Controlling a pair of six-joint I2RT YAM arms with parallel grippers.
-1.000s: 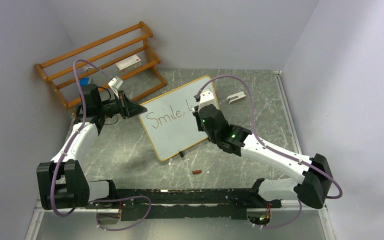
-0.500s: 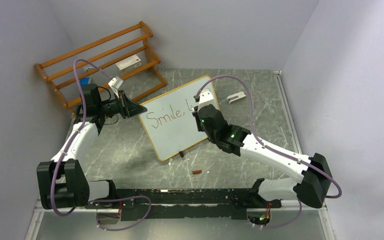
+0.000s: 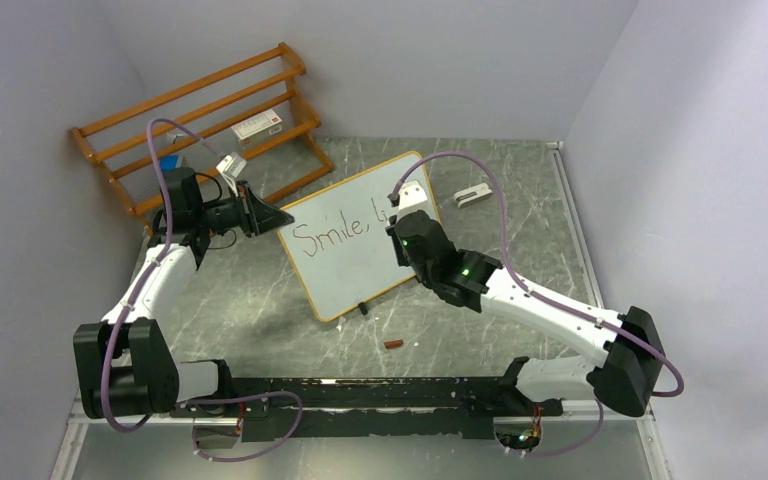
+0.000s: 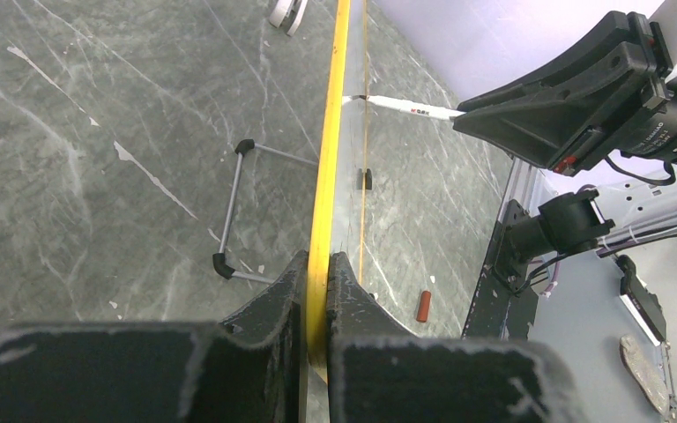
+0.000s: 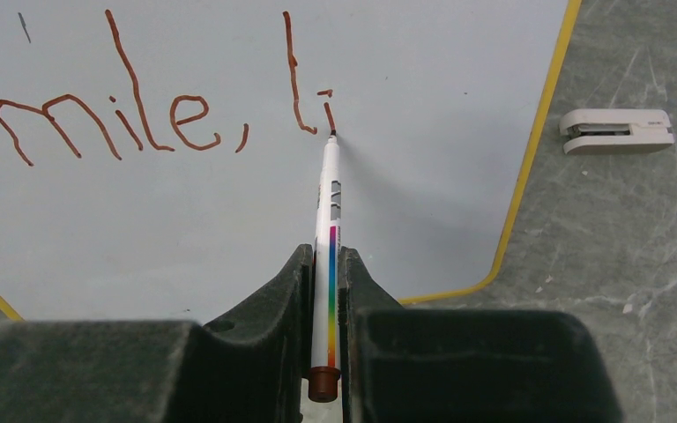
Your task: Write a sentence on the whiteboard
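Right wrist view: right gripper (image 5: pixel 326 260) is clamped hard on the marker (image 5: pixel 328 203), barrel pinched between both fingers and brown butt end poking out behind. The tip sits on the whiteboard (image 5: pixel 229 229) at the foot of the "i". The sentence (image 5: pixel 138 104) reads "Smile, li" in reddish-brown ink along the whiteboard's top part, so my read is the "f" of "lift" comes next. Lift the tip clear first, then start the "f" just beside the "i", matching the height of the "l". There's a wide stretch of bare whiteboard between the "i" and the yellow frame (image 5: pixel 529 150), so I'd fit "ft" in there and drop the rest to a second line under "Smile". Go light on pressure: the whiteboard stands tilted on a thin wire stand (image 4: pixel 234 211) and would probably rock or skate on the desk (image 5: pixel 635 282) if pushed. Left gripper (image 4: pixel 317 260) is closed on the whiteboard's edge opposite the "i", frame nipped between its fingers, which looks like decent bracing; stroke toward that clamp rather than away where possible. Off the whiteboard past the frame lies a white clip-like piece (image 5: pixel 615 130), apart from everything and no obstacle. Behind the whiteboard is the wooden rack (image 3: pixel 200 120), well clear.
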